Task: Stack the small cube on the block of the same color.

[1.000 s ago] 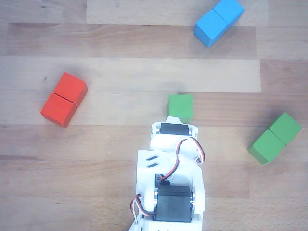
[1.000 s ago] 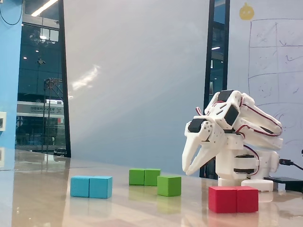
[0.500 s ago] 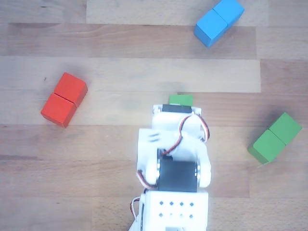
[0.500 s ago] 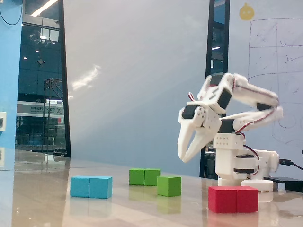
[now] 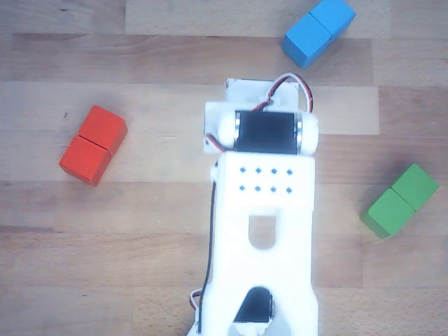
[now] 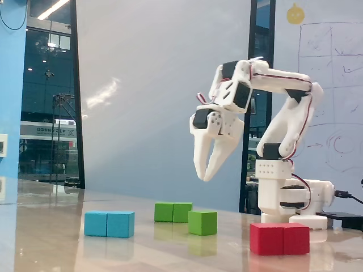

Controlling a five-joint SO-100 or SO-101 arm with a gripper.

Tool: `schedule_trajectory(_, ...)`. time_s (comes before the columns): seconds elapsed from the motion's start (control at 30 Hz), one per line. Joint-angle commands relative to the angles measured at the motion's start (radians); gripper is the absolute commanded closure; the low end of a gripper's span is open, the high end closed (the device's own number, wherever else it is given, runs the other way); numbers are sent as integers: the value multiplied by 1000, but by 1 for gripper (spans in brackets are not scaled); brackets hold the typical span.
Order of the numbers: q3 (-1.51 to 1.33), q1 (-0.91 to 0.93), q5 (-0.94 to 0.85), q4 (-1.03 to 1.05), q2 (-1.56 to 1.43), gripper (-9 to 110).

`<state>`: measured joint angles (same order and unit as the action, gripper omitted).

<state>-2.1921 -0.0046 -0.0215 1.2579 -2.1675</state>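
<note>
The pincer (image 6: pixel 204 173) hangs in the air well above the tabletop (image 6: pixel 51 238), its two fingers close to meeting at the tips and nothing held between them; it reads as nearly clenched and empty.

In the fixed view the small green cube (image 6: pixel 203 222) stands on the tabletop well apart from the long green block (image 6: pixel 173 212), clearly nearer the camera. A blue double block (image 6: pixel 109 224) lies to the left and a red double block (image 6: pixel 279 238) to the right, both well apart from the green pair.

Risks, as judged:
- The jaws must open before descent; coming down as they stand, they would knock the cube aside.
- An off-centre placing on the long block, across its seam, could let the cube tip.

Differences between views: the other view shows the arm (image 5: pixel 262 231) from above, with the red (image 5: pixel 93 144), blue (image 5: pixel 318 30) and green (image 5: pixel 400 200) double blocks spread around it, but neither the small cube nor the fingertips. Only the fixed view shows the cube and the pincer's height.
</note>
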Motion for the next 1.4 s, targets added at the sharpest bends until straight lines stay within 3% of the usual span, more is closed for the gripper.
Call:
schedule_trajectory(0.0, 150, 9, 2, 41, 81, 101)
schedule_trajectory(0.27, 164, 9, -8, 84, 160, 99)
schedule_trajectory(0.6, 166, 78, -8, 103, 190, 77)
schedule_trajectory(0.8, 169, 112, -9, 115, 267, 70)
schedule_trajectory(1.37, 175, 110, -8, 97, 410, 69)
